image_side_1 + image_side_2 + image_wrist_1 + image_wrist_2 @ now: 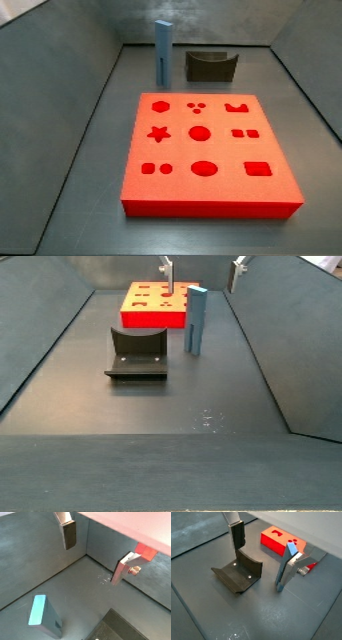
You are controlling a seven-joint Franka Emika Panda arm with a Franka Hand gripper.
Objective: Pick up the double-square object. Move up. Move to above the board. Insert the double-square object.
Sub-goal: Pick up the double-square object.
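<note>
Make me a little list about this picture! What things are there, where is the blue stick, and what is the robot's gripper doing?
blue stick: the double-square object, standing upright on the floor, not held
stick's neighbours: beside the dark U-shaped block, near the board's far end in a side view
board: the board, red-orange, lying flat, cutouts all empty
gripper: the gripper, high above the floor near the board in a side view, nothing between its fingers
fingers: apart, silver plates with dark pads
task progress: stick not yet picked up
</note>
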